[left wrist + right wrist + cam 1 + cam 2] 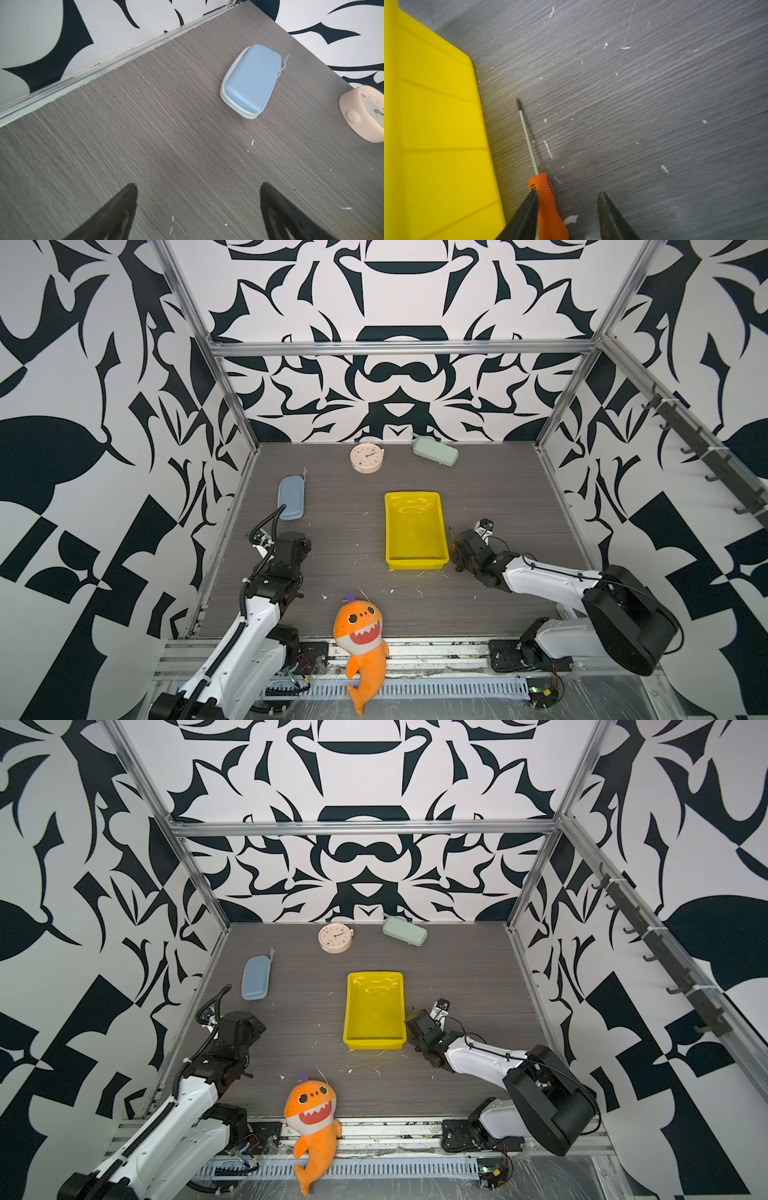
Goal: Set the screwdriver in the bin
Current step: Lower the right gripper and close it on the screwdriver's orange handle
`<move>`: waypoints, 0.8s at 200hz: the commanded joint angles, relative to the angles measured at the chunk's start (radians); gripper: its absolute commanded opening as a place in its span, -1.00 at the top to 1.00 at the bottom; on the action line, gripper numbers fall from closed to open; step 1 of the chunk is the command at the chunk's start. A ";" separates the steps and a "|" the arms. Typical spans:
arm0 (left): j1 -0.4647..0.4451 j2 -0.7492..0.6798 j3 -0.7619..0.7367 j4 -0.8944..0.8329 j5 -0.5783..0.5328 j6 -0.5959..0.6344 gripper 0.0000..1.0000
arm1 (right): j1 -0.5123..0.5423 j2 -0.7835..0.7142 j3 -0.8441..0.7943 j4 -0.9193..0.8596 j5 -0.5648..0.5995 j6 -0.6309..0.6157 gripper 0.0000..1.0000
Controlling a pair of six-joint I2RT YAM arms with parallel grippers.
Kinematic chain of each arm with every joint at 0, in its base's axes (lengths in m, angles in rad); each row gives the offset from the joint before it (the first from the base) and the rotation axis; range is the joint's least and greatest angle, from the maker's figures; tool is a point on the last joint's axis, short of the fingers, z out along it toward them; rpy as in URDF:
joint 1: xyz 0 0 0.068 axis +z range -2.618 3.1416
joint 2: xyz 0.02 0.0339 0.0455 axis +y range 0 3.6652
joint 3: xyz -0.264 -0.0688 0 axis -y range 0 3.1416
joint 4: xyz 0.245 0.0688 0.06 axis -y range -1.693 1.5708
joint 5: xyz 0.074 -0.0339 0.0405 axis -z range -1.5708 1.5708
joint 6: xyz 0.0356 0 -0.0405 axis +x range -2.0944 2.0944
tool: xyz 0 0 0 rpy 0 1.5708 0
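Note:
The screwdriver [548, 203], with an orange handle and a thin metal shaft, lies on the table close beside the long outer wall of the yellow bin [436, 124]. My right gripper [568, 192] is low over the handle with its jaws on either side of it. One finger touches the handle and the other stands apart across a clear gap, so the gripper is about half open. In both top views the bin [415, 531] [374, 1011] sits mid-table with the right gripper [457, 545] at its near right corner. The shaft [450, 533] pokes out past the gripper. My left gripper [198, 184] is open over bare table.
A blue case [291, 497] [251, 81] lies at the far left beyond the left gripper [293, 541]. A round cream clock [366, 457] and a pale green case [434, 451] sit near the back wall. An orange shark plush [361, 639] hangs over the front edge.

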 commanded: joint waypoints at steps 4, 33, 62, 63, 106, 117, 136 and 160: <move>0.001 0.008 0.029 -0.006 -0.012 -0.018 -0.90 | 0.013 -0.007 0.025 0.023 0.022 -0.015 -0.01; 0.002 0.014 0.031 -0.008 -0.010 -0.016 -0.90 | 0.013 0.029 0.040 0.020 -0.003 -0.010 0.00; 0.001 0.012 0.031 -0.009 -0.010 -0.016 -0.90 | 0.013 0.048 0.049 0.022 -0.019 -0.009 0.02; 0.001 0.013 0.031 -0.009 -0.010 -0.016 -0.90 | 0.014 0.049 0.050 0.021 -0.019 -0.009 0.02; 0.001 0.012 0.031 -0.009 -0.012 -0.016 -0.90 | 0.013 0.033 0.041 0.025 -0.011 -0.009 0.03; 0.001 0.012 0.031 -0.009 -0.010 -0.016 -0.90 | 0.013 0.024 0.036 0.025 -0.005 -0.007 0.03; 0.002 0.012 0.031 -0.009 -0.010 -0.016 -0.90 | 0.017 -0.013 0.023 0.024 0.019 -0.009 0.03; 0.002 0.013 0.032 -0.008 -0.010 -0.016 -0.90 | 0.019 -0.075 -0.009 0.048 0.047 -0.022 0.01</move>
